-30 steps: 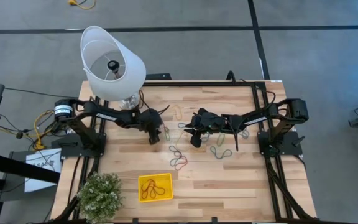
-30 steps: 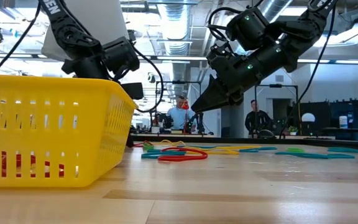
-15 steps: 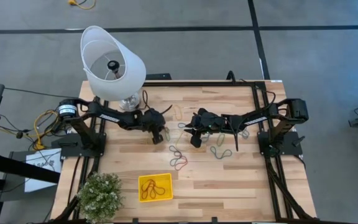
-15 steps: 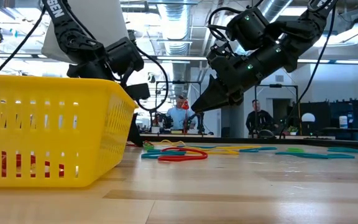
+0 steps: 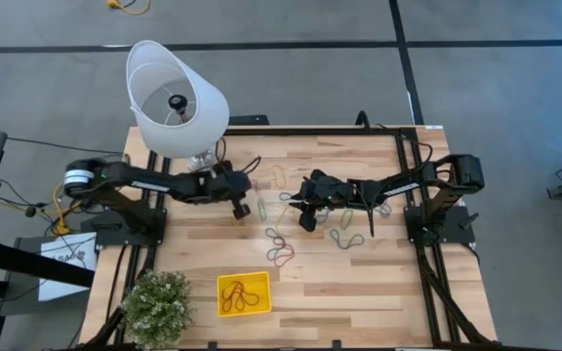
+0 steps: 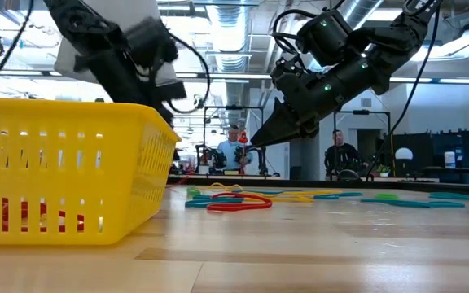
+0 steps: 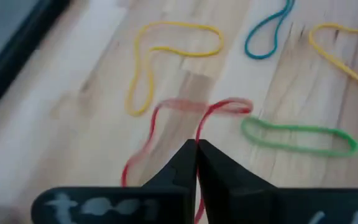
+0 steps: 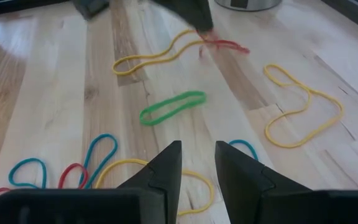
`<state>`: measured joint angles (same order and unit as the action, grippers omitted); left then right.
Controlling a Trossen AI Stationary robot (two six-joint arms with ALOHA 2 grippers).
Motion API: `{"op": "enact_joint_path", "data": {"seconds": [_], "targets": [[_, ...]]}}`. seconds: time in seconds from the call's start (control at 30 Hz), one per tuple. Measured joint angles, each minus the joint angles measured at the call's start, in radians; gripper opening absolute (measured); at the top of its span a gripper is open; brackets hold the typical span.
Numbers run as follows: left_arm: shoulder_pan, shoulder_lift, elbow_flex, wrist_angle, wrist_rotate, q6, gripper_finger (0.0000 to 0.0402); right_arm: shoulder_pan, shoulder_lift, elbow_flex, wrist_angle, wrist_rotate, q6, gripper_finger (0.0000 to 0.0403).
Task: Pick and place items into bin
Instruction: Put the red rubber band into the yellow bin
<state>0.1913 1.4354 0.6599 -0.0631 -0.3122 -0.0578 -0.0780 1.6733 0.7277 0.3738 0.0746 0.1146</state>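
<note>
Left gripper hangs just above the table near the lamp base, jaws pressed together on a red band that dangles from the tips, lifted off the wood and blurred. Under it the left wrist view shows four more loops lying flat: a long yellow band, a blue band, a green band and part of a second yellow loop at the frame edge. Right gripper hovers above the middle of the table, fingers parted with a clear gap and nothing between them. From the right wrist I count one green loop, two yellow loops fully visible with a third partly hidden by the fingers, two or three blue loops and bits of red near the frame corner; the exact blue and red count I cannot tell. From above, the loose bands are spread in a patch between the two grippers and toward the front of the table, including a small red and dark cluster; individual loops are too small there to count. The bin sits at the front of the table, left of centre, well apart from both grippers, beside one plant. Several loops already lie in it, orange and red, number unclear. One lampshade stands at the back left corner. Two people are in the room behind.
</note>
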Motion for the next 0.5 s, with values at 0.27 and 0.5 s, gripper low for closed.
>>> {"op": "enact_joint_path", "data": {"seconds": [0.27, 0.5], "targets": [[-0.073, -0.287, 0.003, -0.048, 0.060, 0.001, 0.0000, 0.000, 0.000, 0.000, 0.001, 0.000, 0.000, 0.0092], [-0.303, -0.431, 0.004, -0.084, 0.202, -0.083, 0.0000, -0.001, 0.000, 0.000, 0.002, 0.000, 0.000, 0.0092]]}}
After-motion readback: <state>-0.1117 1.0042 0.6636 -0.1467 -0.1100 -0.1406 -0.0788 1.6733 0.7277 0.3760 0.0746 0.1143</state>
